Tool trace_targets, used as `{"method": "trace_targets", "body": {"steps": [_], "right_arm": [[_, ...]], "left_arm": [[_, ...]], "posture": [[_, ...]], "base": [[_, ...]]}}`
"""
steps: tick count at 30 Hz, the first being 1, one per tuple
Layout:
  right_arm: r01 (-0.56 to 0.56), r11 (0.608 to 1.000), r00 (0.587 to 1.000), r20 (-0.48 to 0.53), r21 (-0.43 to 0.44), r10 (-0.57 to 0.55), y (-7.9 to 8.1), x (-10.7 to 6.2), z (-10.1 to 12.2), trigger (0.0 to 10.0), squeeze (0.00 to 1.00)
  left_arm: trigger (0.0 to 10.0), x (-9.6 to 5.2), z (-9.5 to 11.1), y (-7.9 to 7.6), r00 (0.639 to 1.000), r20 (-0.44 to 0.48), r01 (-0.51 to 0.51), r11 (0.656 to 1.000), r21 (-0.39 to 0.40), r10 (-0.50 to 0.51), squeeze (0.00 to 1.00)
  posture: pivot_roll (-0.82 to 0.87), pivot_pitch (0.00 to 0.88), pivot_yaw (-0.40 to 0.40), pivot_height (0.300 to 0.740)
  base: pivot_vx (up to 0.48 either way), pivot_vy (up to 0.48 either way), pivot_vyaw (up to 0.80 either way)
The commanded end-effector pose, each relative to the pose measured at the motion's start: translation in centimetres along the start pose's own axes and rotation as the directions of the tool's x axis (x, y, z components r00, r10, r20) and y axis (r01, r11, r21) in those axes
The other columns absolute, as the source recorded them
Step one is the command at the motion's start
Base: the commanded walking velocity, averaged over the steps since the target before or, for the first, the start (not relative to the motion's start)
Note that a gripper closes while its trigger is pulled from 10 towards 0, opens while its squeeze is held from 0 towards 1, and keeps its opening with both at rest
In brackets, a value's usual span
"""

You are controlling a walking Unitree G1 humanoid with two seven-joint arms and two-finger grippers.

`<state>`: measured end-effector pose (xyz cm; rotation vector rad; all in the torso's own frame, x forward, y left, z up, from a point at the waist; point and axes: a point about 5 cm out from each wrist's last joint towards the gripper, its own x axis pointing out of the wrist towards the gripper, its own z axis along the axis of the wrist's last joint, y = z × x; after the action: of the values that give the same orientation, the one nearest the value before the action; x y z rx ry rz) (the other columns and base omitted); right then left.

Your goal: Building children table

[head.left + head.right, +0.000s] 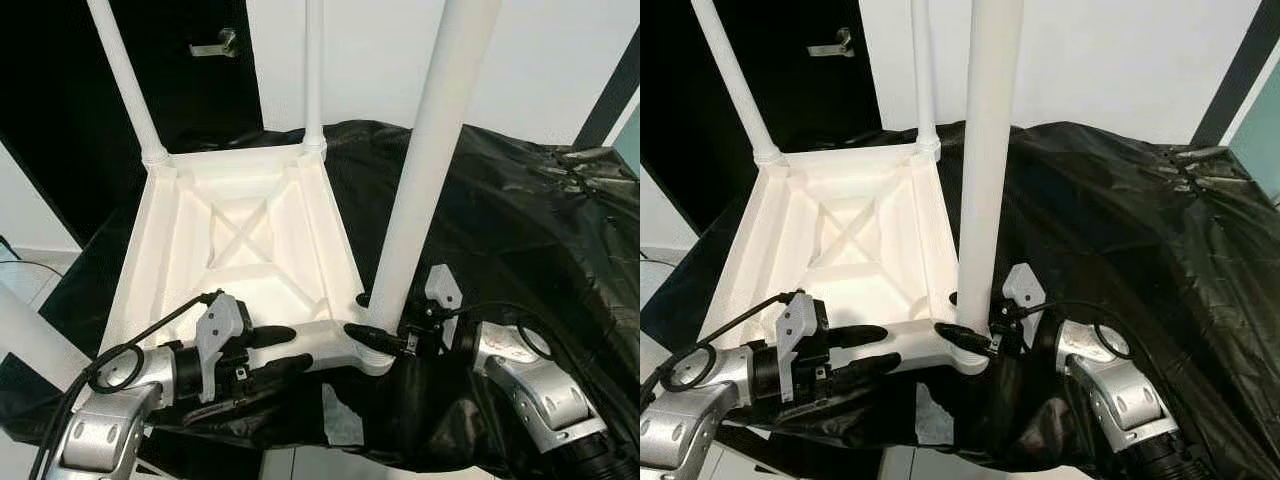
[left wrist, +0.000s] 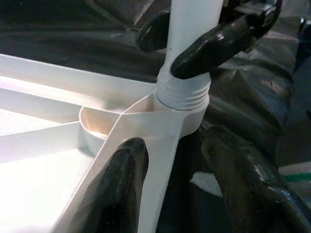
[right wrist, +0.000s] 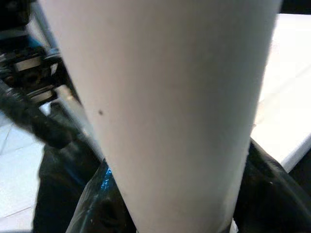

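Note:
A white plastic children's table [image 1: 240,200] lies upside down on a black sheet. Two legs stand upright in its far corners, the far left leg [image 1: 125,80] and the far right leg [image 1: 314,70]. A third leg [image 1: 430,150] stands in the near right corner socket, its threaded collar [image 2: 182,94] showing just above the socket. My right gripper [image 1: 385,335] is shut on this leg just above the collar, one finger on each side. My left gripper [image 1: 275,352] is open around the table's near rim, with one finger [image 2: 121,184] inside the rim and the other outside.
The black plastic sheet [image 1: 520,220] covers the surface and bulges in folds to the right. Another white leg [image 1: 25,335] slants past the near left edge. A dark door with a metal handle [image 1: 215,42] stands behind, next to a white wall. Pale floor shows below.

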<state>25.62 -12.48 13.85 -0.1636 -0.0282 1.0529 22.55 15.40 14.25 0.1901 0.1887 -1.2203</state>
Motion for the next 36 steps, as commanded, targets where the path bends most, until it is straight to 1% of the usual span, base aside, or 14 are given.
{"method": "trace_targets", "body": {"steps": [1,2,7,9,11,15,21,22,26,32,33,34,35,36], "right_arm": [[0.138,0.99,0.99,-0.014,0.0,-0.138,-1.2,-0.8,-0.2,4.0,0.0],[0.212,0.977,0.977,-0.023,-0.008,-0.212,-1.3,-0.7,-0.3,10.0,0.0],[0.348,0.937,0.937,-0.036,-0.026,-0.349,-1.6,-0.4,-0.5,10.0,0.0],[0.469,0.883,0.882,-0.039,-0.027,-0.47,-1.9,0.0,-0.9,10.0,0.0],[0.469,0.883,0.882,-0.039,-0.027,-0.47,-1.9,0.0,-0.9,10.0,0.0],[0.648,0.761,0.761,-0.035,0.028,-0.647,-1.8,1.2,-1.2,10.0,0.0],[0.694,0.719,0.72,-0.033,0.052,-0.693,-1.4,2.0,-1.2,10.0,0.0],[0.742,0.667,0.67,-0.042,0.07,-0.741,-1.1,2.5,-1.2,10.0,0.0],[0.756,0.645,0.652,-0.035,0.109,-0.758,0.1,4.2,-0.9,10.0,0.0],[0.776,0.619,0.626,-0.032,0.119,-0.779,0.2,4.3,-0.8,10.0,0.0],[0.782,0.612,0.619,-0.022,0.119,-0.785,0.1,4.3,-0.7,10.0,0.8],[0.782,0.612,0.619,-0.022,0.119,-0.785,0.1,4.3,-0.7,10.0,0.8],[0.781,0.614,0.619,-0.011,0.115,-0.785,0.1,4.3,-0.5,10.0,1.0],[0.774,0.621,0.626,-0.001,0.122,-0.78,0.1,4.4,-0.4,10.0,1.0]], "left_arm": [[10.0,0.4,-0.1,0.7,0.988,-0.007,-0.155,0.988,0.015,0.155,0.0],[10.0,0.7,-0.1,0.8,0.985,0.0,-0.171,0.985,0.018,0.171,0.0],[10.0,1.2,0.0,1.1,0.979,0.014,-0.205,0.978,0.028,0.205,0.0],[10.0,1.6,-0.1,1.4,0.974,0.021,-0.226,0.974,0.022,0.226,0.0],[10.0,1.6,-0.1,1.4,0.974,0.021,-0.226,0.974,0.022,0.226,0.0],[10.0,2.4,0.2,1.6,0.976,0.025,-0.218,0.976,0.024,0.217,0.0],[10.0,2.8,0.2,1.5,0.977,0.031,-0.214,0.977,0.021,0.213,0.0],[10.0,3.1,0.2,1.3,0.976,0.034,-0.216,0.976,0.018,0.215,0.0],[10.0,3.6,0.1,0.9,0.975,0.042,-0.217,0.976,0.007,0.217,0.0],[10.0,3.8,0.1,0.6,0.975,0.05,-0.216,0.976,0.001,0.216,0.0],[10.0,3.9,0.1,0.6,0.975,0.05,-0.216,0.976,0.001,0.216,0.0],[10.0,3.9,0.1,0.6,0.975,0.05,-0.216,0.976,0.001,0.216,0.0],[10.0,3.9,0.1,0.7,0.975,0.051,-0.217,0.976,0.001,0.217,0.0],[10.0,4.0,0.1,0.6,0.975,0.052,-0.216,0.976,0.001,0.216,0.0]], "posture": [[0.03,0.0,-0.026,0.74],[0.02,0.0,-0.018,0.74],[0.0,0.0,0.001,0.74],[0.0,0.0,0.014,0.74],[0.0,0.0,0.014,0.74],[-0.01,0.0,0.017,0.74],[-0.01,0.0,0.015,0.74],[-0.01,0.0,0.013,0.74],[0.0,0.0,0.006,0.74],[0.01,0.0,-0.003,0.74],[0.01,0.0,-0.004,0.74],[0.01,0.0,-0.004,0.74],[0.01,0.0,-0.004,0.74],[0.01,0.0,-0.004,0.74]], "base": [[0.0,0.0,0.0],[0.0,0.0,0.0],[0.0,0.0,0.0],[0.0,0.0,0.0],[0.0,0.0,0.0],[0.0,0.0,0.0],[0.0,0.0,0.0],[0.0,0.0,0.0],[0.0,0.0,0.0],[0.0,0.0,0.0],[0.0,0.0,0.0],[0.0,0.0,0.0],[0.0,0.0,0.0],[0.0,0.0,0.0]]}}
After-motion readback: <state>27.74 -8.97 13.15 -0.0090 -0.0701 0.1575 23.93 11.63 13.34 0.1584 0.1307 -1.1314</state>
